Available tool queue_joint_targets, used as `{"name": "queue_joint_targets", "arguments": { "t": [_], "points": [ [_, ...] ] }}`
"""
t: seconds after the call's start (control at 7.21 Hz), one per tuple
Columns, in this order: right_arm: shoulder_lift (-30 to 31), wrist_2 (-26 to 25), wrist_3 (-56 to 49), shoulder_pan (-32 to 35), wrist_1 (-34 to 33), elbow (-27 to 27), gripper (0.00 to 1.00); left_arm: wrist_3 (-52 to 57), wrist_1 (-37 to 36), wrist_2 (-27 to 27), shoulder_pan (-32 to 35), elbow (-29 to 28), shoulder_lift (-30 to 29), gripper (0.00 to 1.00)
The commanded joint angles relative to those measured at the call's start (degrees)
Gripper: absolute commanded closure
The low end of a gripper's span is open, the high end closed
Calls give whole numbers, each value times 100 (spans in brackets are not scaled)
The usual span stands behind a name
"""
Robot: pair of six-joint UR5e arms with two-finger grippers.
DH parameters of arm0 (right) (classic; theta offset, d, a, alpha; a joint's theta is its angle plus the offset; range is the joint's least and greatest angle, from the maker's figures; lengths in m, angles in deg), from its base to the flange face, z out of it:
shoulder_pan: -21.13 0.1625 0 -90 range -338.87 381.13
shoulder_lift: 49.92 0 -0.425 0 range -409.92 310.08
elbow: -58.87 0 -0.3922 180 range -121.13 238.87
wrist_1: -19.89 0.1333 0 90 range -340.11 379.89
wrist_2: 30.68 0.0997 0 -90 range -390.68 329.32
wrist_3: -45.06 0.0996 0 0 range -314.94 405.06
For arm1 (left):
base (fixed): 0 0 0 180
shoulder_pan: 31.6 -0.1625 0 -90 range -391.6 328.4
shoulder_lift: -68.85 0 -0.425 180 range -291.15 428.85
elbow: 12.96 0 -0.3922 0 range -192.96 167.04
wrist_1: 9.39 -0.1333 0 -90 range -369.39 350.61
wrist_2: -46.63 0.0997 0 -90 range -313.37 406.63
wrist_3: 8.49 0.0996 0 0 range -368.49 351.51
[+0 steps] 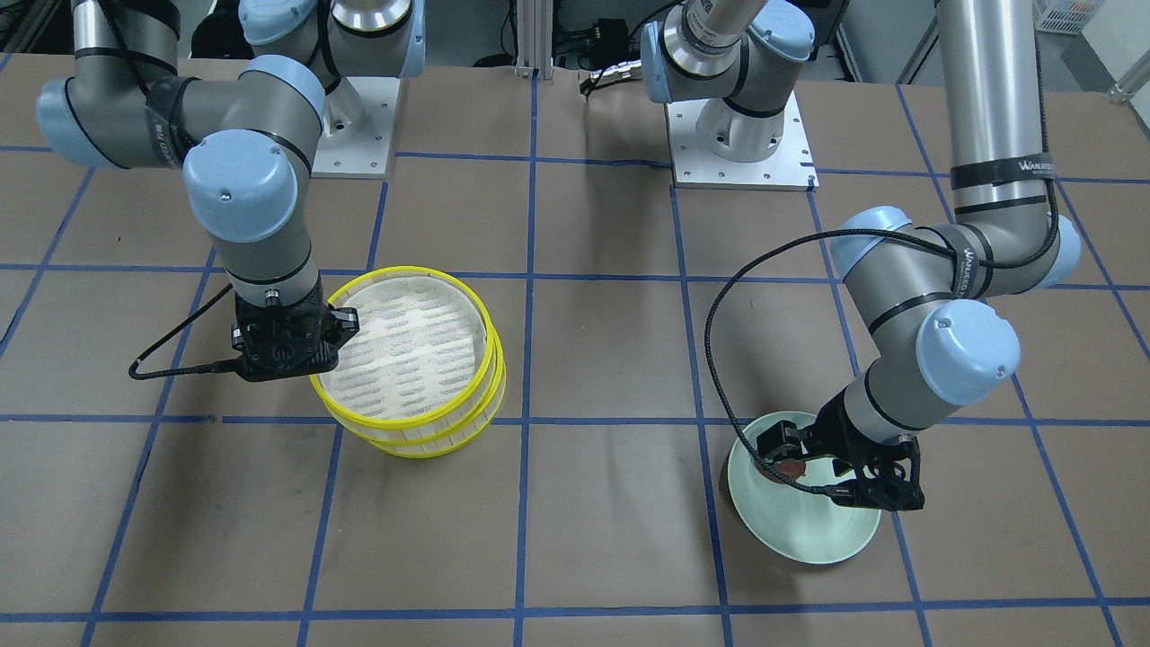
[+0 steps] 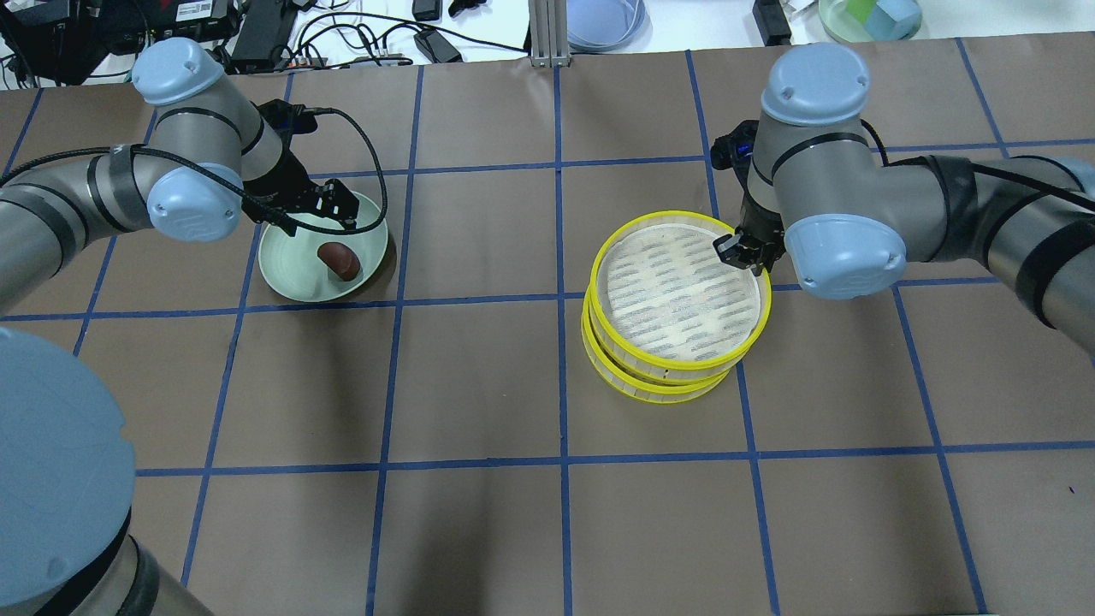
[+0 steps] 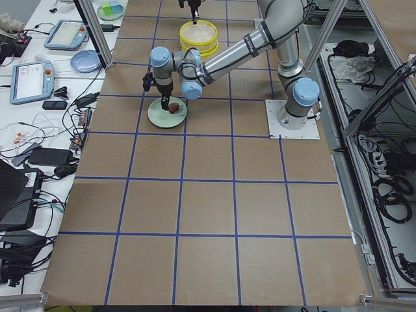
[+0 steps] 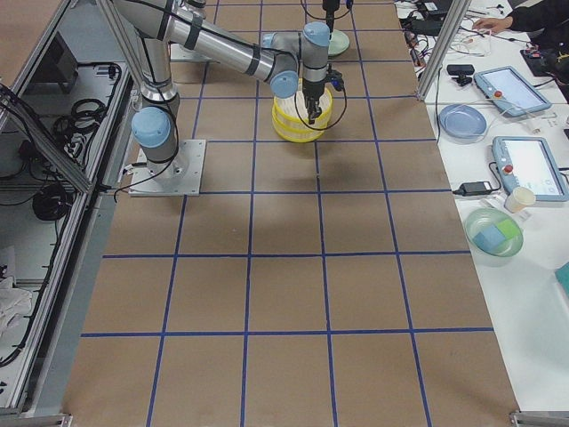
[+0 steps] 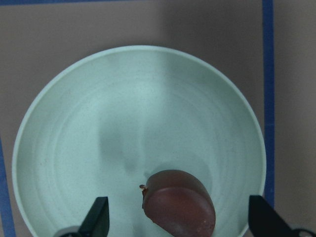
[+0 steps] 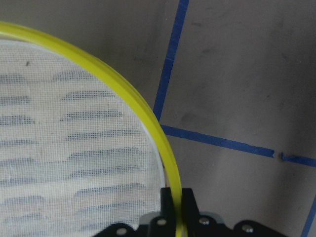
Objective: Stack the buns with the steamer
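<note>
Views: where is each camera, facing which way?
Front-facing: across table, facing robot; both arms, mirrored.
Overhead: behind robot, looking forward-down; both arms.
Exterior left: table's left end; left arm nearest.
Exterior right: right end; right arm nearest.
Left wrist: down onto plate, bun; left gripper open.
Right wrist: down onto steamer; right gripper clamps rim.
Shared: all exteriors show steamer, plate.

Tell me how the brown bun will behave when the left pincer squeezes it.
The brown bun has a rounded, glossy surface, so it may slip or roll on the green plate if nudged off-centre. It looks small and probably light; the open left pincer straddles it, so a centred squeeze should hold.
</note>
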Motion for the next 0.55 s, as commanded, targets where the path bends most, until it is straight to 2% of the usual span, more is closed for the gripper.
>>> {"name": "queue_joint_targets", "arguments": {
  "t": [0.0, 0.14, 0.28, 0.42],
  "points": [
    [24, 12, 103, 52, 13, -18, 100, -322, 4, 12, 0, 18, -182, 0],
    [16, 12, 103, 52, 13, -18, 100, -349, -5, 3, 0, 10, -244, 0],
    [-2, 4, 86, 52, 13, -18, 100, -271, -66, 12, -9, 1, -262, 16],
    [-2, 4, 94, 52, 39, -27, 94, -357, -5, 3, -44, 27, -280, 27]
  ]
}}
